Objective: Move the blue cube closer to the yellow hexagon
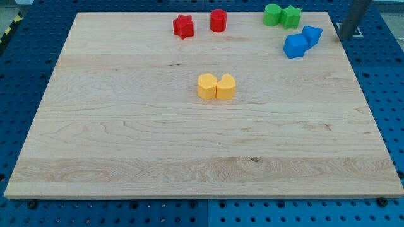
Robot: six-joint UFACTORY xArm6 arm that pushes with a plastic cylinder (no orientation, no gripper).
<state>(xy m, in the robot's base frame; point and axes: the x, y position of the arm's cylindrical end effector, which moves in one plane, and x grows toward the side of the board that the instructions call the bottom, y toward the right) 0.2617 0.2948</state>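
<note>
Wooden board (126, 145), my tip (344, 38) just right of blue triangle (312, 35), rod upright.

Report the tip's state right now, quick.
My tip: no claw to open or close, holding nothing; it sits off the board's right edge, just right of the blue triangle, not touching it.

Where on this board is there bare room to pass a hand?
The board is bare below the yellow pair, and along the view's left. Crowded: the view's top right, where green blocks, blue blocks and my tip cluster; red blocks line the top edge.
</note>
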